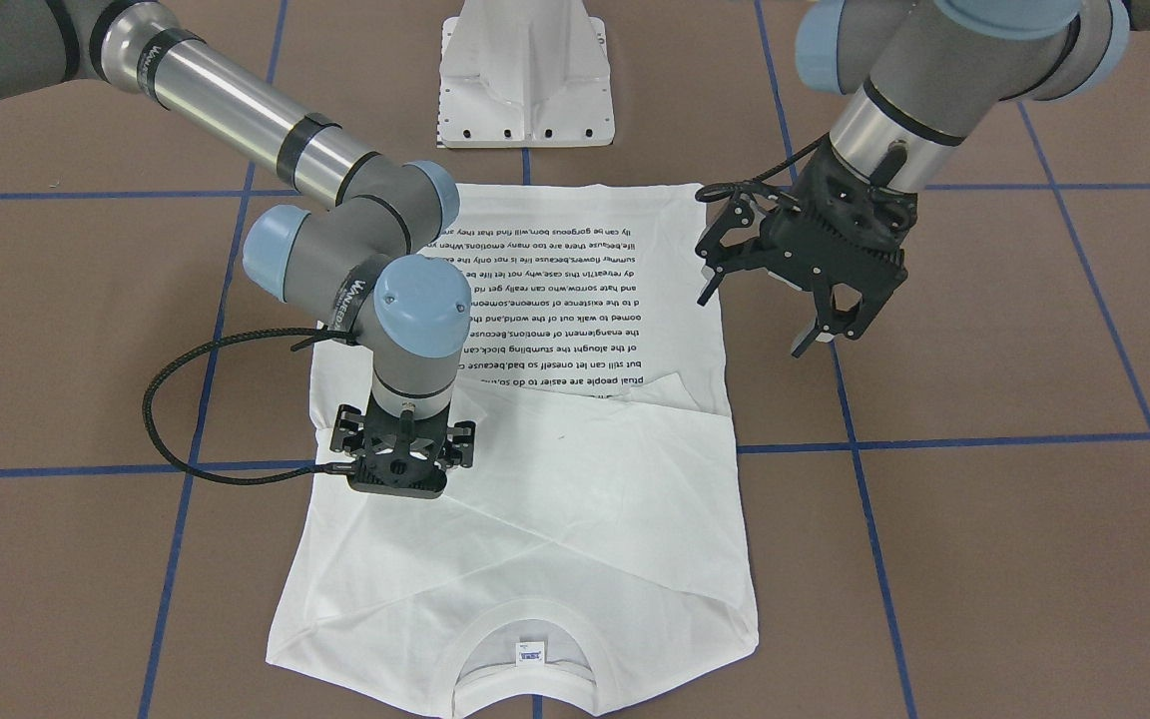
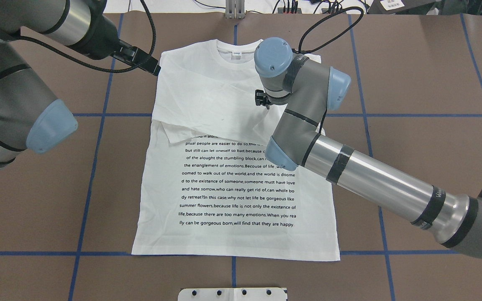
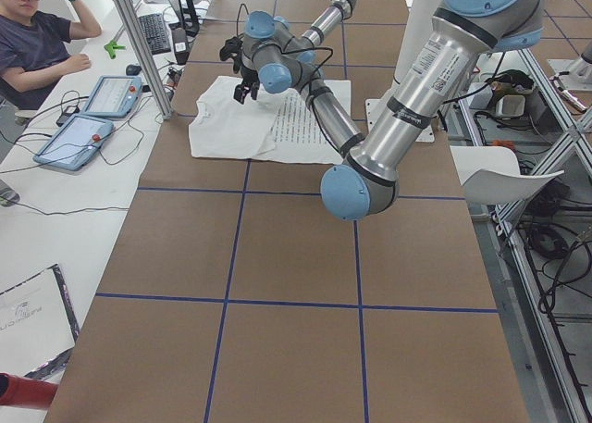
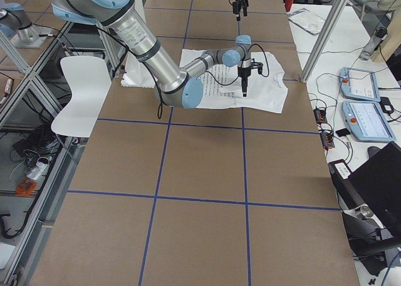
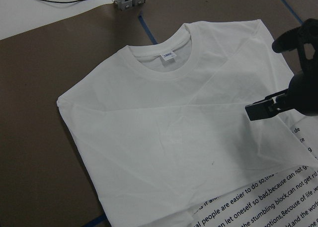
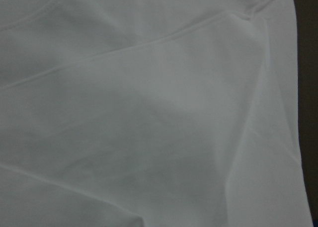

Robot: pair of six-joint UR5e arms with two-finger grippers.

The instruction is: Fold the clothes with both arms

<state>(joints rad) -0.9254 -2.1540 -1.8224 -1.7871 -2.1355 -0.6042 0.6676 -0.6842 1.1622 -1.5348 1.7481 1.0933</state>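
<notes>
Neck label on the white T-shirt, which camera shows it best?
The left wrist view: the neck label sits large and unobstructed inside the collar. The front-facing and overhead views show it only as a tiny patch; both side views are too distant, and the right wrist view shows only white fabric.

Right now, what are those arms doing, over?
Left gripper open, high beside T-shirt. Right gripper low over it, jaws hidden. Sleeves folded in. Nothing blocking.
</notes>
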